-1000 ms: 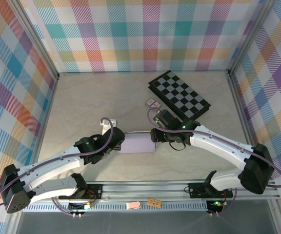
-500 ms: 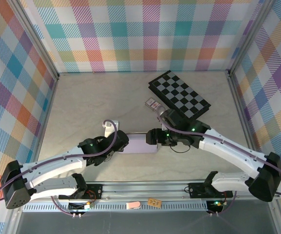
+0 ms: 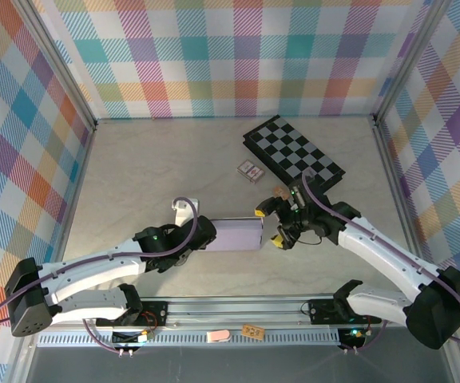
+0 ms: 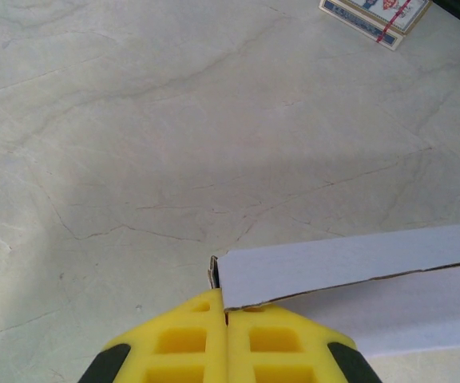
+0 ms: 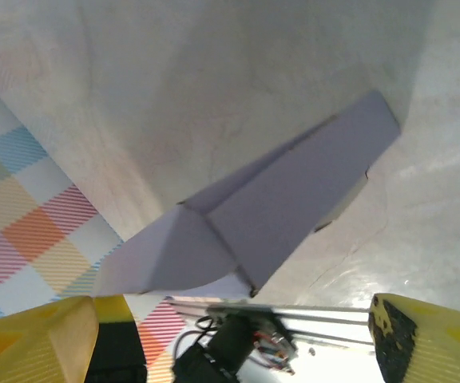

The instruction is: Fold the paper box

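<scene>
The paper box [image 3: 236, 234] is held above the tabletop [image 3: 158, 167] between the two arms. The left end effector [image 3: 201, 236] is pinched closed on a corner at the box's left end. The right end effector [image 3: 273, 227] stands with its fingers spread wide just beside the box's right end, gripping nothing.
</scene>
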Controlling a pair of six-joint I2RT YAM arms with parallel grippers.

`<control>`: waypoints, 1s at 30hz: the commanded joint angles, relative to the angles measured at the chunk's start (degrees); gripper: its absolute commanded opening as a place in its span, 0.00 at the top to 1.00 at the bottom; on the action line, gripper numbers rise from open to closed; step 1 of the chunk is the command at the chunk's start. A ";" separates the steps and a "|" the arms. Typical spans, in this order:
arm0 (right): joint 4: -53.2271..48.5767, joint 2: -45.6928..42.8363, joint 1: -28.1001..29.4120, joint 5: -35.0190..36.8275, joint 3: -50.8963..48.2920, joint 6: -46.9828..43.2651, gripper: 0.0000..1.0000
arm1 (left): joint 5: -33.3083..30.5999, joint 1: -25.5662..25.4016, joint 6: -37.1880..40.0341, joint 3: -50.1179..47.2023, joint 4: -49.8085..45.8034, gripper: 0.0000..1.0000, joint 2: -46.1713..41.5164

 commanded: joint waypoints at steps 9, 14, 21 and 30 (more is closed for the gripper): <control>14.46 -0.86 -0.11 -3.09 -7.97 15.60 0.19 | 6.92 -1.48 -1.11 -1.87 -7.49 1.00 2.63; 14.84 -1.27 -0.15 -2.74 -9.74 15.58 0.31 | 7.17 -1.56 -1.45 -1.83 -7.46 1.00 2.94; 16.61 -2.00 -0.10 -1.04 -13.35 14.89 0.51 | 8.45 -1.56 -4.40 -2.34 -7.50 1.00 1.46; 16.49 -0.67 -0.17 -0.44 -14.53 11.53 0.60 | 10.73 -1.56 -8.37 -3.75 -6.86 1.00 -1.78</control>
